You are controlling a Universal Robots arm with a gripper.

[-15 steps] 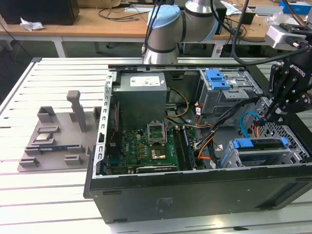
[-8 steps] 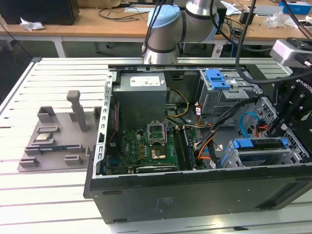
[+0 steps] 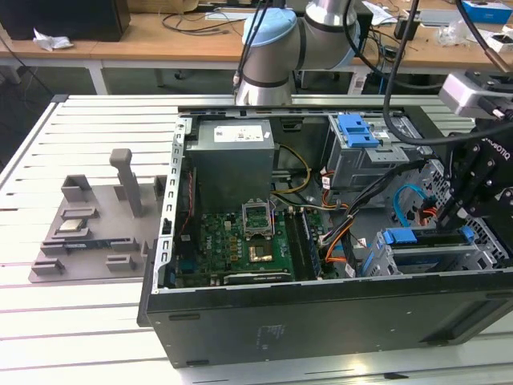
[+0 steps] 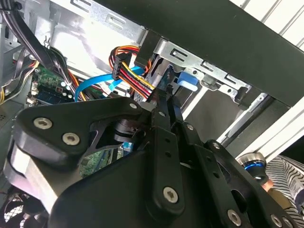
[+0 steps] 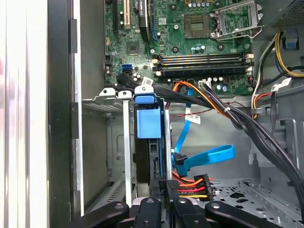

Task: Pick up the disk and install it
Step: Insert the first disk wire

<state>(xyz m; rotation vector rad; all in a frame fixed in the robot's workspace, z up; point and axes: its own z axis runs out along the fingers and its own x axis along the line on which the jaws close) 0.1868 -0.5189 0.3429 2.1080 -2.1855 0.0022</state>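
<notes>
The black two-finger gripper [image 3: 455, 210] is inside the open black computer case [image 3: 321, 321], at the exterior view's right, just above the metal drive cage [image 3: 385, 261]. The disk [image 5: 153, 142], a thin drive seen on its edge with blue plastic rails and a blue tab, stands upright in a slot of this cage, between the silver metal guides. In the first wrist view the fingers [image 5: 164, 190] are pressed close together and pinch the rear edge of the disk. A flat blue data cable [image 5: 209, 156] and a bundle of red, orange and yellow power wires [image 5: 192, 185] lie just beside the disk. The green motherboard [image 3: 240, 241] lies on the case floor, well apart from the gripper
</notes>
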